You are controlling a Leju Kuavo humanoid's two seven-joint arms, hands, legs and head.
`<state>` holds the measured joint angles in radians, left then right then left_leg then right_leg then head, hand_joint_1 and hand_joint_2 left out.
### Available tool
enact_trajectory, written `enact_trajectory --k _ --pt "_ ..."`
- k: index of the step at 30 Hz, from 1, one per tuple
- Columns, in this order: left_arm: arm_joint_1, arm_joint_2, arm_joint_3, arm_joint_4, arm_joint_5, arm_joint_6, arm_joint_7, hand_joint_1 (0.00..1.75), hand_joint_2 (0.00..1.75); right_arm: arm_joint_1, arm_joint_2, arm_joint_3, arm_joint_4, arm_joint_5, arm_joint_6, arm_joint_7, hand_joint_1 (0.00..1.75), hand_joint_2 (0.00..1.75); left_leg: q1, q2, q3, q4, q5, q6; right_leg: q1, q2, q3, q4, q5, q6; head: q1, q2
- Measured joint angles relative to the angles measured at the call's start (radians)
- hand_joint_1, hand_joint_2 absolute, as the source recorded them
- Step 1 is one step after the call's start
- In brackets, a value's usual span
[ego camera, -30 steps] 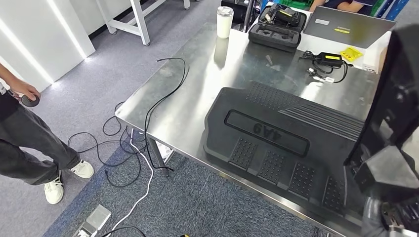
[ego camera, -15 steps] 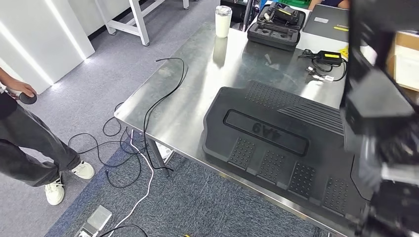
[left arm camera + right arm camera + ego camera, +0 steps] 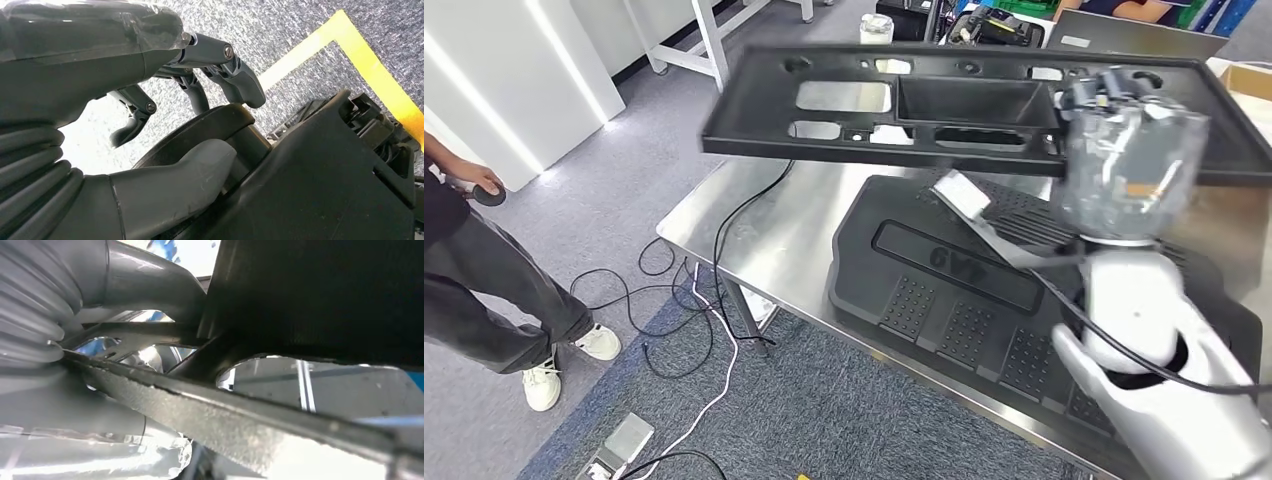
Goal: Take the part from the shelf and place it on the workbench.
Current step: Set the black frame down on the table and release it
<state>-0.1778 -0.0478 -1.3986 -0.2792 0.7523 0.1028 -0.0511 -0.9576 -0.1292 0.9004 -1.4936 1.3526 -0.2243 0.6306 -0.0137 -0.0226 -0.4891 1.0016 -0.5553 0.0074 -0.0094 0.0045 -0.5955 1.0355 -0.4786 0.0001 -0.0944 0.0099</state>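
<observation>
Head view: a long black plastic panel (image 3: 924,105) with rectangular cut-outs and a central recess hangs roughly level across the upper half of the frame, above the steel workbench (image 3: 784,225). This is the part; it is in the air, not touching the bench.

Right hand (image 3: 1124,160), plastic-wrapped, sits at the panel's right portion. Right wrist view shows the panel's edge (image 3: 260,415) running tight against the hand, so it has hold of the part; how far the fingers wrap, cannot tell.

Left hand (image 3: 165,150) hangs low over grey carpet with yellow floor tape (image 3: 350,55). Fingers (image 3: 240,80) are apart, holding nothing.

A ribbed black moulded mat (image 3: 954,290) already occupies the bench's centre right. Judgement: panel is carried flat and high to clear it; bare steel lies lower left.

Person (image 3: 484,280) stands at far left; cables (image 3: 694,290) trail on the floor.
</observation>
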Motion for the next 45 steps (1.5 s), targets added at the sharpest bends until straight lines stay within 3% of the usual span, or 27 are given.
enact_trajectory --k 4,10,24,28,32,43,45 --pt "-0.004 0.001 0.0 0.002 -0.011 -0.015 0.002 1.75 1.75 -0.008 0.05 0.022 0.135 0.066 0.083 0.044 1.75 1.75 0.0 -0.001 0.0 0.0 0.001 -0.001 0.0 0.0 -0.001 0.0 0.0 0.0 0.0 0.0" --pt "-0.007 0.002 0.0 0.005 -0.017 -0.027 0.005 1.75 1.75 -0.009 0.098 0.031 0.255 0.071 0.109 0.061 1.75 1.75 0.0 -0.001 0.0 0.0 0.001 -0.001 0.0 0.0 -0.001 0.0 -0.001 -0.001 0.0 0.0" --pt "-0.006 0.002 -0.004 0.007 -0.078 0.004 -0.009 1.75 1.75 0.017 0.147 -0.018 0.363 0.122 0.193 0.068 1.75 1.75 0.0 0.0 0.0 -0.001 0.001 -0.001 0.0 0.0 -0.001 -0.001 -0.001 -0.001 0.0 0.0" --pt "-0.007 0.002 -0.005 0.0 -0.117 0.034 0.005 0.0 1.75 0.046 0.156 -0.042 0.36 0.125 0.196 0.068 0.0 0.0 0.0 0.0 0.001 -0.002 0.001 -0.001 0.001 0.001 -0.001 -0.002 -0.001 -0.001 0.0 0.0" --pt "0.0 0.002 -0.006 -0.012 -0.134 0.101 0.019 0.0 1.75 0.079 0.159 -0.076 0.334 0.127 0.198 0.067 0.0 0.0 0.002 0.0 0.001 -0.006 0.002 -0.002 0.002 0.001 -0.001 -0.008 0.001 -0.002 0.0 0.0" --pt "-0.007 0.016 -0.006 -0.014 -0.143 0.075 0.017 0.0 1.75 0.109 0.148 -0.138 0.262 0.12 0.196 0.067 0.0 0.0 0.003 0.0 0.007 -0.014 0.004 -0.004 0.003 0.002 0.001 -0.009 0.002 -0.002 0.0 0.0" --pt "-0.007 0.016 -0.006 -0.014 -0.143 0.074 0.017 0.0 0.87 0.11 0.146 -0.143 0.256 0.12 0.196 0.067 0.0 0.0 0.003 0.0 0.007 -0.014 0.003 -0.004 0.003 0.002 0.001 -0.008 0.002 -0.002 0.0 0.0"
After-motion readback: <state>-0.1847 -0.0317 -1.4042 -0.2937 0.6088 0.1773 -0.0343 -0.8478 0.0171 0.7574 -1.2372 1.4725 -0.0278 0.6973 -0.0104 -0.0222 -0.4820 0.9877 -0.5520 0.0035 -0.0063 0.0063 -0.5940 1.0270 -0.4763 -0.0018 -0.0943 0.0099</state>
